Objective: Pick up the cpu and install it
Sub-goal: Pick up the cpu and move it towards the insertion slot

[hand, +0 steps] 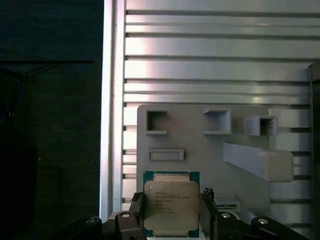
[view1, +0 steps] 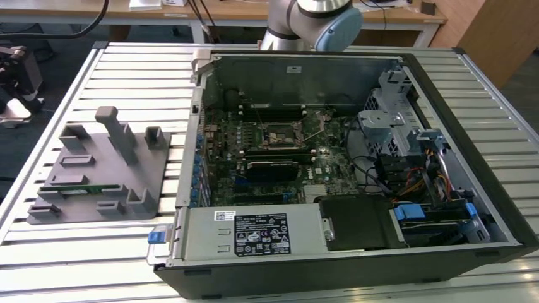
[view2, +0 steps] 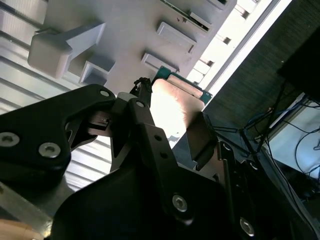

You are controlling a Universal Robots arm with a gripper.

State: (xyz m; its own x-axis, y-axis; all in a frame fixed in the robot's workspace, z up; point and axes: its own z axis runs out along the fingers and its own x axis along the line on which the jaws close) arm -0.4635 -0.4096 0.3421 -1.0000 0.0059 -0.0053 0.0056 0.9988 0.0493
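The cpu (hand: 171,202), a flat square chip with a shiny metal top and a green edge, sits between the black fingers (hand: 137,212) of my gripper (hand: 171,212), which is shut on it. In the second wrist view the cpu (view2: 176,107) glares bright between the same fingers (view2: 145,125) of the gripper (view2: 172,117). It hangs above the left side of the grey fixture plate (hand: 200,150). The motherboard's black socket frame (view1: 281,134) lies open in the middle of the computer case (view1: 337,158), with its lever raised.
The grey fixture plate (view1: 93,170) with raised blocks and pockets lies on the slatted table (view1: 135,76) at the exterior view's left, holding a green memory stick (view1: 80,187). The case's walls, drive cage (view1: 396,120) and power supply (view1: 252,233) surround the motherboard. The arm's base (view1: 307,25) stands behind the case.
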